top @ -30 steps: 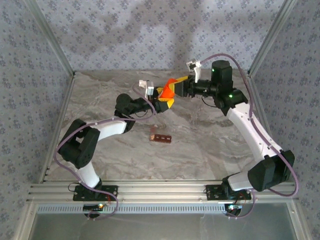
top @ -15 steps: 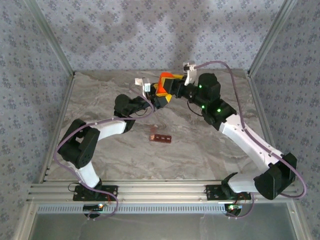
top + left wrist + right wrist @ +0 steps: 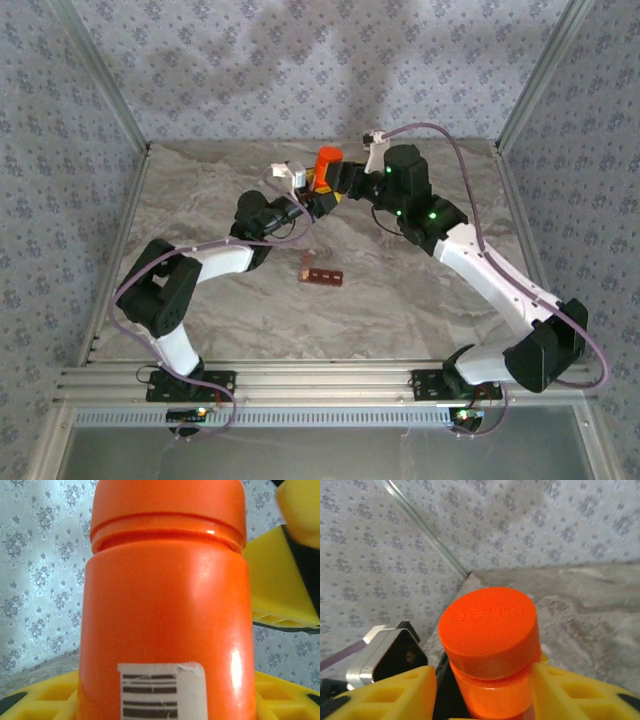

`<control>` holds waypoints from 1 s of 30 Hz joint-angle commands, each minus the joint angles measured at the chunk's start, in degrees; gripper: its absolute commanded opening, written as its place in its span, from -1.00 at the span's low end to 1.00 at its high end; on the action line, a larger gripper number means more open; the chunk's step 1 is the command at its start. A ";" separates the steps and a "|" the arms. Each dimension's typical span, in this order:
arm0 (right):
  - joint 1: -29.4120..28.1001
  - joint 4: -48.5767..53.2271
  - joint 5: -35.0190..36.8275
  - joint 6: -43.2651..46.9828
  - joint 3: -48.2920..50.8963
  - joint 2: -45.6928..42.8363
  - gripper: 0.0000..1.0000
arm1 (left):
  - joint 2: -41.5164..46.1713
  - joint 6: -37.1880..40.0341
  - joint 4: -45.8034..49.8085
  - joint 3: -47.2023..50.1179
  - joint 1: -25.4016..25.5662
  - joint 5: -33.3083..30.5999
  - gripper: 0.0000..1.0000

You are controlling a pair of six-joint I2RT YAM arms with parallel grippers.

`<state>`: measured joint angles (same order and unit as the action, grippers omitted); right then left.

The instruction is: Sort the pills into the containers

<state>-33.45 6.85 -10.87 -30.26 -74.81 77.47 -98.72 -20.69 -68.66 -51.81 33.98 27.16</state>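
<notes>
Left fingers (image 3: 45, 697) clamp the upright bottle (image 3: 327, 160) at the bench's (image 3: 420, 300) 12 o'clock. Right fingers (image 3: 570, 690) stand apart, flanking its neck. Containers (image 3: 322, 276) lie mid-bench, at the bottle's 6 o'clock.

White arms (image 3: 490, 272); black joints (image 3: 160, 290); purple cables (image 3: 441, 127)

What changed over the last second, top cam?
Right arm edged left as its gripper turned; right gripper now straddles the orange bottle under its cap. The bottle went from tilted to upright, shifting slightly left. Unchanged: left gripper gripping the bottle, container strip in place.
</notes>
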 commanded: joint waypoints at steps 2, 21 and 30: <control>5.97 5.19 -14.11 1.43 -3.38 -2.58 0.46 | 2.48 2.33 -0.93 1.27 -1.12 2.47 -1.00; 15.57 32.56 -39.39 33.00 -18.90 9.46 0.63 | 2.15 2.45 10.84 -2.30 -2.78 23.75 -1.00; 13.35 35.71 -38.95 34.92 -21.30 12.70 0.53 | 1.60 1.44 10.80 -3.10 -2.62 25.27 -1.00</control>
<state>-19.62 39.86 -47.97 2.61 -93.69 89.60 -98.13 -18.52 -56.71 -52.80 31.14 50.59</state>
